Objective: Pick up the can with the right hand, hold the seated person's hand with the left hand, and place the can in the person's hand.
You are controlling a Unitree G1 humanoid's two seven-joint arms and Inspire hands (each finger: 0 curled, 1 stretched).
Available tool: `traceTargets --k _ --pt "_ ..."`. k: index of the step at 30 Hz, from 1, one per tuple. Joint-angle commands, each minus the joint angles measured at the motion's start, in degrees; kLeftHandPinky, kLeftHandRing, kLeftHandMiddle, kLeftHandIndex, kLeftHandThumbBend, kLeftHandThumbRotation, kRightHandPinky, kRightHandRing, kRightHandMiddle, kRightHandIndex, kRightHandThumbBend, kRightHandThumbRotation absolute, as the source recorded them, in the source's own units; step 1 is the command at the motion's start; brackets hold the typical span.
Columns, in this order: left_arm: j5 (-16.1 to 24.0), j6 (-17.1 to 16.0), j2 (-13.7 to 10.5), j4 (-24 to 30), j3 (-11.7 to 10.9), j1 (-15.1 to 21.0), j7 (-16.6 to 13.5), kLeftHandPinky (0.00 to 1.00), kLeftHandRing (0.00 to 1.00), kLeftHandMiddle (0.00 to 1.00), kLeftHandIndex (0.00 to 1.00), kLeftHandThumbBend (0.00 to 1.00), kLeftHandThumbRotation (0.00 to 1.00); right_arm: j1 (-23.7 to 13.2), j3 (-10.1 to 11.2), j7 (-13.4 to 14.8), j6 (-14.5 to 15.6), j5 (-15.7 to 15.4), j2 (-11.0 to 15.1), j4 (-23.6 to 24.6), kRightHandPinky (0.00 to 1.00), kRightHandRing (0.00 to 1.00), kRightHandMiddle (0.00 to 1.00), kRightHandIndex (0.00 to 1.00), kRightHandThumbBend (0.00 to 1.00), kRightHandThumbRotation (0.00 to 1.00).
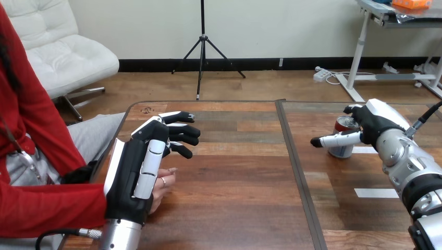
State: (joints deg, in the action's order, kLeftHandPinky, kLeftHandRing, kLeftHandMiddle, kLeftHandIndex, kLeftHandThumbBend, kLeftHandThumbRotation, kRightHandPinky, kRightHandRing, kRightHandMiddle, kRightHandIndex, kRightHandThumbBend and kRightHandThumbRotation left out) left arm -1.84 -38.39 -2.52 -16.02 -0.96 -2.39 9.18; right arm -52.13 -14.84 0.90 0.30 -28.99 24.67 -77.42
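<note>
Approach stage: can [341,150] not yet lifted.
The right hand [375,122], fingers straight, flanks the can standing far right on the worktop [234,182]; the left hand [140,166] lies open over the person's hand [162,182]. Grasp, hold and handover remain.

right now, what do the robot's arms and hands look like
The left hand and right hand are black with white back shells and black-and-white fingers, on silver forearms; a black cable runs by each wrist.

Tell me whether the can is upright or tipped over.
Upright: the can stands on its base on the table, rim up, by the right hand.
</note>
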Motion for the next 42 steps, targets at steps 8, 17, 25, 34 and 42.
traceTargets --k 8,17,25,34,42 --pt "-0.42 -0.73 -0.89 1.13 -0.22 3.24 0.29 0.45 0.57 0.58 0.63 0.59 1.00 -1.40 -0.85 -0.76 0.57 -0.49 -0.77 -0.05 0.71 0.84 0.89 0.89 1.00 0.50" --pt "-0.30 -0.93 -0.99 0.95 -0.29 3.36 0.15 0.44 0.57 0.57 0.63 0.57 1.00 -1.34 -2.17 -0.78 0.55 -1.52 -0.72 -0.08 0.70 0.82 0.86 0.86 1.00 0.52" --pt "-0.14 -0.98 -1.14 0.96 -0.24 3.45 -0.05 0.45 0.57 0.57 0.63 0.57 1.00 -1.38 -3.12 -1.40 0.66 -2.15 -0.65 -0.20 0.70 0.81 0.85 0.85 1.00 0.54" --pt "-0.54 -0.91 -1.25 0.86 -0.22 3.57 0.03 0.45 0.56 0.57 0.63 0.58 1.00 -1.30 -3.39 -1.68 0.28 -2.12 -0.51 -0.22 0.71 0.81 0.84 0.83 1.00 0.55" --pt "-0.56 -0.87 -1.23 0.84 -0.35 3.67 -0.16 0.45 0.56 0.56 0.62 0.59 1.00 -1.21 -3.22 -1.71 -0.29 -1.89 -0.35 -0.17 0.74 0.80 0.83 0.82 1.00 0.55"
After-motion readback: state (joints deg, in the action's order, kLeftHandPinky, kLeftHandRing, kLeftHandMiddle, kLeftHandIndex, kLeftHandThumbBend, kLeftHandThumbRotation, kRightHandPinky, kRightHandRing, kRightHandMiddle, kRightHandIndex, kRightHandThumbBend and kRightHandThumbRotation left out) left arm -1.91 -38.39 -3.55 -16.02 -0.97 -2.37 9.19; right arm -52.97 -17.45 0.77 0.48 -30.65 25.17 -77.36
